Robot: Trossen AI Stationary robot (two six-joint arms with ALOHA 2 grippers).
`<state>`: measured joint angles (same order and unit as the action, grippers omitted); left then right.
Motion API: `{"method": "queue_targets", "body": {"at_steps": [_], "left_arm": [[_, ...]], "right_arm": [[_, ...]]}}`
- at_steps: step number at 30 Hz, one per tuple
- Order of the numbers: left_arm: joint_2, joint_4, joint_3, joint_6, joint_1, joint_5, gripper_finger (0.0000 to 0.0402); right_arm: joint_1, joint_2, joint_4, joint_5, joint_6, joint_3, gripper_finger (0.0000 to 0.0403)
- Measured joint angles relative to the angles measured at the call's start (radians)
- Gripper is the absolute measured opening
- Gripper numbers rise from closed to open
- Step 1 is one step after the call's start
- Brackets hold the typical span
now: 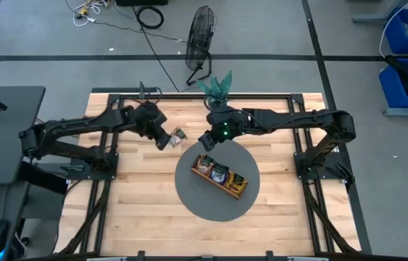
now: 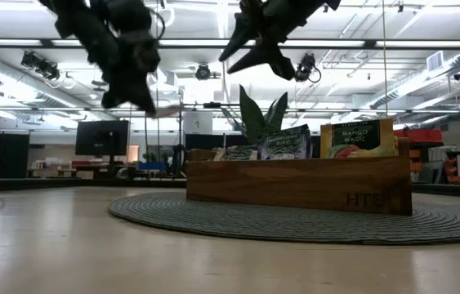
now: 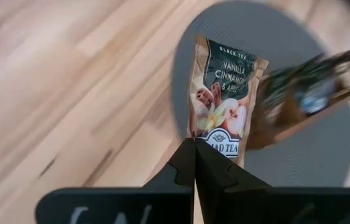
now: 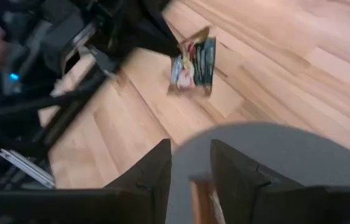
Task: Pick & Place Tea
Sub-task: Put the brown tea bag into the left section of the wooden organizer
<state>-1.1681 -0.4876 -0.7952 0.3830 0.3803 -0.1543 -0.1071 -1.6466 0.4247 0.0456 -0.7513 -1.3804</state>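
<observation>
The desk is seen from above with both arms reaching in toward the middle. A round grey mat is laid centre-desk, and a long wooden tray is set on it at an angle. The tray is already loaded: three compartments look filled in the high view, and upright sachets are seen in the low view, a dark green one and an orange one among them; exact count cannot be told. The left hand is held above bare desk just beside the mat's rim, off the tray. It is clamped shut on one tea sachet, gripped by its bottom edge, label reading vanilla cinnamon apple; the same sachet is seen hanging near the left hand in the right wrist view. The right hand is moving over the far edge of the mat, near the tray's end, nothing held; jaws are seen apart in its wrist view. Judgement: task is well along, pick is done for this sachet, carry and drop into a tray compartment are left. No loose sachets are seen elsewhere on the desk.
</observation>
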Motion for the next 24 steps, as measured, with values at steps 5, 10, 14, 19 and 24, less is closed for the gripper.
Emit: {"method": "queue_targets", "body": {"at_steps": [5, 10, 14, 19, 24], "left_arm": [[0.036, -0.002, -0.076, -0.002, -0.042, 0.0, 0.0002], [0.038, -0.002, -0.148, -0.001, -0.094, 0.001, 0.0002], [0.038, 0.013, -0.187, 0.016, -0.125, 0.005, 0.0002], [0.038, 0.014, -0.203, 0.025, -0.144, 0.038, 0.0002], [0.038, 0.011, -0.203, 0.031, -0.145, 0.039, 0.0002]], "right_arm": [[-0.016, 0.0, -0.112, 0.046, -0.005, 0.0, 0.0119], [-0.031, 0.0, -0.169, 0.051, -0.037, 0.0, 0.0119], [-0.036, 0.0, -0.189, 0.052, -0.046, 0.0, 0.0119], [-0.035, 0.0, -0.213, 0.073, -0.053, 0.0, 0.0119], [-0.035, 0.0, -0.223, 0.086, -0.061, 0.0, 0.0119]]}}
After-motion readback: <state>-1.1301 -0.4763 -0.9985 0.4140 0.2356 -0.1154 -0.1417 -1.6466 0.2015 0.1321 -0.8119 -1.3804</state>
